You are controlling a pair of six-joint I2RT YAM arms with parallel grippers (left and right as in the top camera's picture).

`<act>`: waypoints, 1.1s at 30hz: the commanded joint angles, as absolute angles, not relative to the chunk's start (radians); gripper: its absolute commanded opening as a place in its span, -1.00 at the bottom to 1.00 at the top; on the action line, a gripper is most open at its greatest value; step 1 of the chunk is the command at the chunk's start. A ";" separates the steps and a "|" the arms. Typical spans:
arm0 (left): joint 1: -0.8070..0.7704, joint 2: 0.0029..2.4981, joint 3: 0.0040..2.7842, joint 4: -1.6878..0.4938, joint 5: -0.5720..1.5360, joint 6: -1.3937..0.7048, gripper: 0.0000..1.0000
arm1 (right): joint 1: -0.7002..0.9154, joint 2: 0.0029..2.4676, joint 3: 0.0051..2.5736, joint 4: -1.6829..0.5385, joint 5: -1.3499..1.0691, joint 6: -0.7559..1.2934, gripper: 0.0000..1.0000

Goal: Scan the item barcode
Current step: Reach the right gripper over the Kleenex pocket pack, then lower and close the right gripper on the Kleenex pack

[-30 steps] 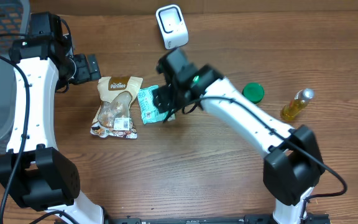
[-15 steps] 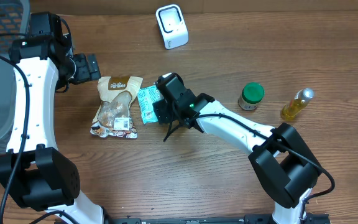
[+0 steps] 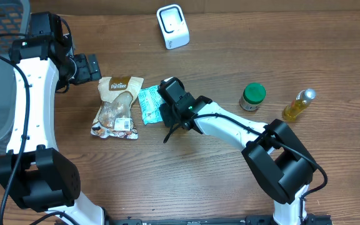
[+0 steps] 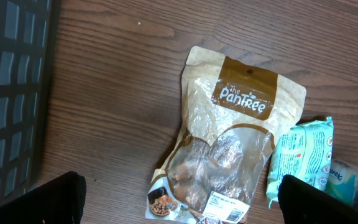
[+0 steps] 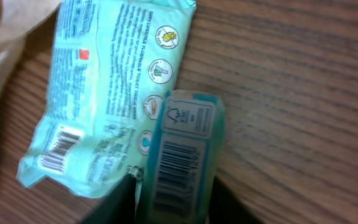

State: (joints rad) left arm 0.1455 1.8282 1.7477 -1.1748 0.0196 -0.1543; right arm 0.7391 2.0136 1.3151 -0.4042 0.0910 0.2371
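Between my right jaws sits the small box (image 5: 182,162), barcode facing up, flat on the counter (image 3: 186,181). Jaws are pinched on both its sides, so the grab step looks abt done. Wipes pack (image 5: 110,87) touches it just beside the jaws. Left jaws wide open, empty, w/ snack bag (image 4: 229,155) below them. Next, I reckon: lift clear w/o dragging the wipes, then turn barcode toward the scanner (image 3: 172,25), well beyond the jaws.

Wipes pack (image 3: 146,104) right of snack pouch (image 3: 116,105); small box (image 5: 182,154) perhaps atop pack.
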 commanded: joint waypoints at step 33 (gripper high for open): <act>0.142 1.805 1.769 -1.174 0.023 -0.165 0.99 | 0.610 1.842 1.296 -0.604 0.361 0.182 -0.19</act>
State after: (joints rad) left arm 0.1455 1.8282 1.7477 -1.1748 0.0196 -0.1543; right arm 0.6186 1.8534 1.2434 -0.6079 0.3672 0.1795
